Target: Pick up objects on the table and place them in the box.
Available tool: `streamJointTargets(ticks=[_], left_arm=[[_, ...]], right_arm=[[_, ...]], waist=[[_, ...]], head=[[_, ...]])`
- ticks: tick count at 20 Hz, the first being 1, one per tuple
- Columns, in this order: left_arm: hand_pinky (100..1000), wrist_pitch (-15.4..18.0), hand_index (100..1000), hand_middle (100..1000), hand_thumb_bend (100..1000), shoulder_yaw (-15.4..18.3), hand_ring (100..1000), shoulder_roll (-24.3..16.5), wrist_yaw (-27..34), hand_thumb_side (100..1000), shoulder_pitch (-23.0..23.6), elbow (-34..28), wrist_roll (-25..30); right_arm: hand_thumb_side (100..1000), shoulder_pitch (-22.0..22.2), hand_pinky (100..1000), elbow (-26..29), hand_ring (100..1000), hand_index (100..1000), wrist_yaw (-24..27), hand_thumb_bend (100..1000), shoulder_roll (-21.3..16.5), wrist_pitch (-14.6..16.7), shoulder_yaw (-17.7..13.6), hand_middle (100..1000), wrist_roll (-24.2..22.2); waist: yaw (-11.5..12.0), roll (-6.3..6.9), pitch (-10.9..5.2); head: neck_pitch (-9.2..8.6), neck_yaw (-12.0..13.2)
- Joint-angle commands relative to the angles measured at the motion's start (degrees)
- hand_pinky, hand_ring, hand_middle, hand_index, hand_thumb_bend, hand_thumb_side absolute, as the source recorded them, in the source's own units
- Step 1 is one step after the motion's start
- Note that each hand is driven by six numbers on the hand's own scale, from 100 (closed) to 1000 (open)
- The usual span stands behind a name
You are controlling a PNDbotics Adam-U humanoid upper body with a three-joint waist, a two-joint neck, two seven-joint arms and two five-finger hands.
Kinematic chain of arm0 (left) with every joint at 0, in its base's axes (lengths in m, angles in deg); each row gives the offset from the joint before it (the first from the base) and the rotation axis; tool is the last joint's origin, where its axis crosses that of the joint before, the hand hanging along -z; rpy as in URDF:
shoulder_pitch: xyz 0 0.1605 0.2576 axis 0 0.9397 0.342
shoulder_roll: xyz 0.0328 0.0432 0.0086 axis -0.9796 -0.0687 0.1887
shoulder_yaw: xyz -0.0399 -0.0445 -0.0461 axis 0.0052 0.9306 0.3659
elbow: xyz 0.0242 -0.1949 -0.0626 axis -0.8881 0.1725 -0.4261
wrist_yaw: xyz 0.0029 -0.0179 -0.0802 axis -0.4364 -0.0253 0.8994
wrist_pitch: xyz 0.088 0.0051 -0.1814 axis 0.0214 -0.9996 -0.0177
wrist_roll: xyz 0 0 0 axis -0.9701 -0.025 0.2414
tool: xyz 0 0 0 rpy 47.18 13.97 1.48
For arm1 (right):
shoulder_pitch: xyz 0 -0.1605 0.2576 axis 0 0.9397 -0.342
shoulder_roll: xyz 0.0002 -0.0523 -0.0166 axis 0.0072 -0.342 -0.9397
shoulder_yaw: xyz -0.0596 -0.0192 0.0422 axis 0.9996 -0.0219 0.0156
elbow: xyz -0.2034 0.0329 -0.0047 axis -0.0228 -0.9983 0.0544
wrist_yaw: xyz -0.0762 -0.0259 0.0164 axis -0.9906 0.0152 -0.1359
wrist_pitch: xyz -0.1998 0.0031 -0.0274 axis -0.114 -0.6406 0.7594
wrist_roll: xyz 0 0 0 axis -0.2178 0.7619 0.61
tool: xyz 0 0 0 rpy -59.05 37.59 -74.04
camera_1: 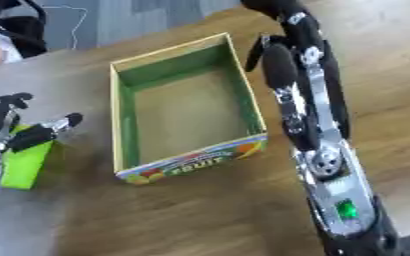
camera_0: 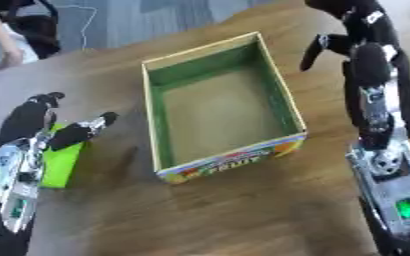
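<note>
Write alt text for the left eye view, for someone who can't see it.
An open box, green inside and holding nothing visible, sits mid-table. The robot's left hand reaches over a lime-green block left of the box, thumb and fingers spread. Its right hand hangs past the box's far right corner, holding nothing.

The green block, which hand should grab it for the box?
Left. The left hand is already over the green block, fingers spread around it; the right hand sits beyond the box.
</note>
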Motion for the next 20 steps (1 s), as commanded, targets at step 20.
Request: streamJointTargets(ticks=[20], left_arm=[[573,5.78,979,824,1000,-0.91,730,1.2,-16.52,721,3.03,-6.58,15.01]], right_arm=[[1000,0.05,338,0.65,844,949,-0.08,380,-0.42,0.0,-0.65,795,0.01]], waist=[[1.11,-0.02,-0.78]], head=[[0.0,0.68]])
